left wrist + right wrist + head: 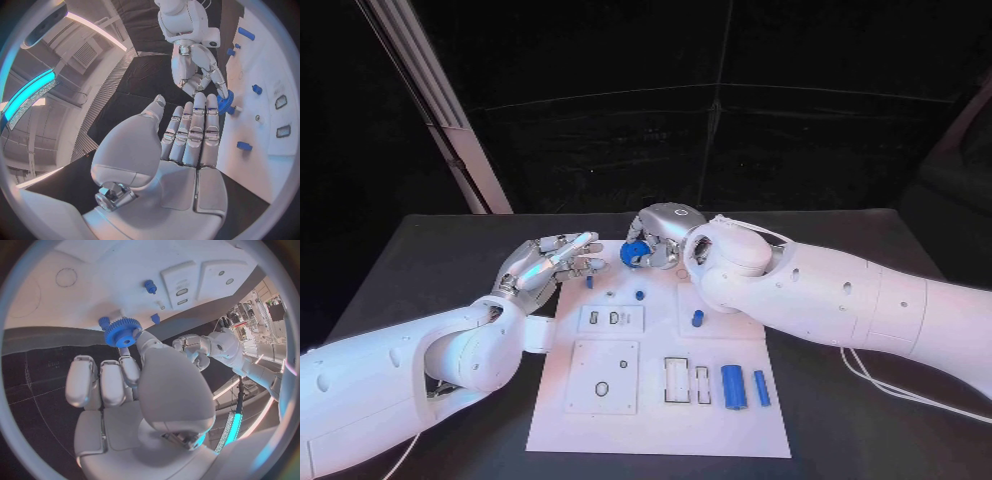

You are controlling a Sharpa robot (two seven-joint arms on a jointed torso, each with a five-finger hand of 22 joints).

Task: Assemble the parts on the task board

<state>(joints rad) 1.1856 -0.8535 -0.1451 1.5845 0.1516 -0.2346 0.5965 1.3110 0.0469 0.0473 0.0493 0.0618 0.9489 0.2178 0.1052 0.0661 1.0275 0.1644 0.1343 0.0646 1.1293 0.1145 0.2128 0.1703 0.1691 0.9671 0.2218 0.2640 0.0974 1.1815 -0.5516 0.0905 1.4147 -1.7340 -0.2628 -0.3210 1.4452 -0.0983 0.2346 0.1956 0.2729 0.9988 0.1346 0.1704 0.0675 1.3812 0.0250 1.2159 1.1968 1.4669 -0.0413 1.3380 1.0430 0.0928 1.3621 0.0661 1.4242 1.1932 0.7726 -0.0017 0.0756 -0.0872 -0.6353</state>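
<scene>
The white task board lies in the middle of the table. My right hand hovers over its far edge and pinches a blue gear between thumb and a finger. The right wrist view shows the gear at the fingertips of that hand, above the board. My left hand is just left of the gear, fingers stretched out and holding nothing. In the left wrist view the left hand's fingers reach toward the gear under the right hand.
Small blue pegs stand on the board's far half, another by my left hand. Two blue cylinders lie near the right edge beside rectangular slots. Black table surrounds the board.
</scene>
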